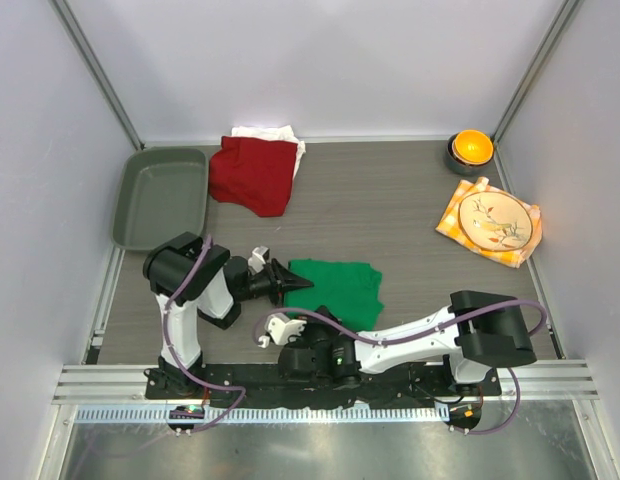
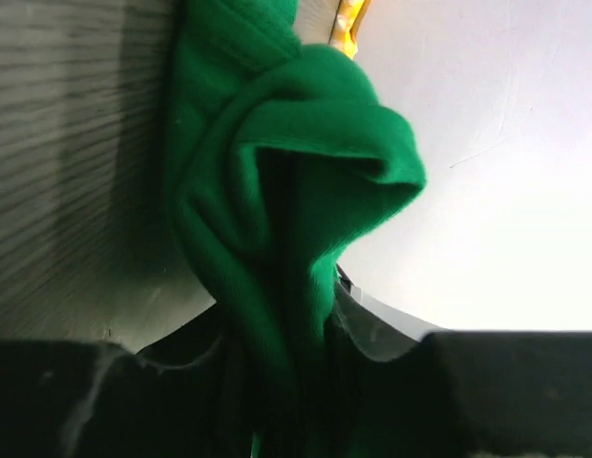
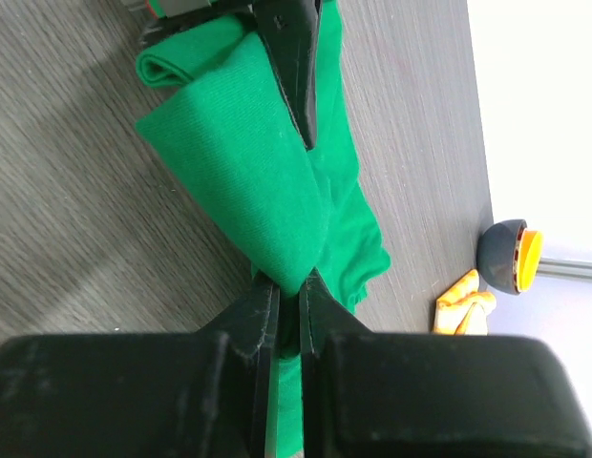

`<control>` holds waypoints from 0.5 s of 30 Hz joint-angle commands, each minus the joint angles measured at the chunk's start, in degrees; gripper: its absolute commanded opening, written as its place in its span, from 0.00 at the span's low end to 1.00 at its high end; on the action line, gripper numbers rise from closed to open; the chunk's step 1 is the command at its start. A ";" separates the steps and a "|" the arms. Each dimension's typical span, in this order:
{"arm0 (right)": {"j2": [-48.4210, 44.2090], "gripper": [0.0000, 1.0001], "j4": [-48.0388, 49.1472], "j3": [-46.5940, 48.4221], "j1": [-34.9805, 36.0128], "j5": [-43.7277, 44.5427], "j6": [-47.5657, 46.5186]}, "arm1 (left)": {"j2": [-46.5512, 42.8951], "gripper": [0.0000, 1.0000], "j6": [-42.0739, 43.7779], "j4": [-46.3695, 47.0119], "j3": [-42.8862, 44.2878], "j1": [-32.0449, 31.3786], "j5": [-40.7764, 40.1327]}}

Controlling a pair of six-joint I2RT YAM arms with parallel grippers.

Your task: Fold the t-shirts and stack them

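Note:
The bright green t-shirt (image 1: 338, 288) lies partly folded at the near middle of the table. My left gripper (image 1: 296, 283) is shut on its left edge; green cloth bunches up between the jaws in the left wrist view (image 2: 286, 239). My right gripper (image 1: 323, 320) is shut on the shirt's near edge, and a fold of the shirt (image 3: 248, 172) is pinched between its fingertips (image 3: 288, 291). The left gripper's fingers (image 3: 296, 67) show just beyond that fold. The dark red t-shirt (image 1: 252, 174) lies at the back, on top of the white t-shirt (image 1: 273, 133).
A grey tray (image 1: 162, 195) stands at the back left. At the right, a patterned plate (image 1: 498, 222) rests on an orange-yellow checked napkin (image 1: 456, 216). A dark bowl with an orange inside (image 1: 470, 148) stands behind it and shows in the right wrist view (image 3: 511, 256).

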 commanded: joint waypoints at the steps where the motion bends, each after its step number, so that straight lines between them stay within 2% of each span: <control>1: -0.44 0.01 1.30 2.86 1.46 2.51 0.87 | 3.22 0.25 -0.78 6.60 1.26 -0.33 1.04; 2: -0.53 0.01 1.21 2.68 1.55 2.51 1.13 | 3.57 0.10 -0.70 6.60 1.44 -0.33 1.13; 3: -0.61 0.01 1.30 2.68 1.55 2.51 1.31 | 4.10 0.04 -0.87 6.60 1.61 -0.33 1.21; 4: -0.70 0.01 1.21 2.50 1.63 2.07 1.57 | 4.19 0.00 -0.87 6.69 1.96 -0.33 1.21; 6: -0.62 0.02 -0.01 2.76 2.16 2.50 3.41 | 4.28 0.00 -1.04 6.69 2.58 -0.33 1.83; 7: -0.18 0.17 -1.06 3.11 2.34 3.55 5.42 | 4.02 0.00 -1.13 6.52 3.54 -0.33 2.09; 8: 0.09 0.38 -3.34 3.38 2.34 5.13 7.44 | 3.67 0.00 -0.87 5.73 4.25 -0.33 2.62; 9: 0.26 0.98 -4.49 3.56 2.25 6.27 10.16 | 3.23 0.00 0.35 2.77 5.73 -0.33 3.06; 11: 0.00 0.99 -8.27 3.65 2.25 8.92 13.86 | 0.86 0.00 3.15 -2.16 7.41 -0.33 3.50; 15: -4.47 0.99 -13.63 2.68 2.34 14.18 25.19 | -3.88 0.00 11.86 -21.03 14.25 -0.33 4.29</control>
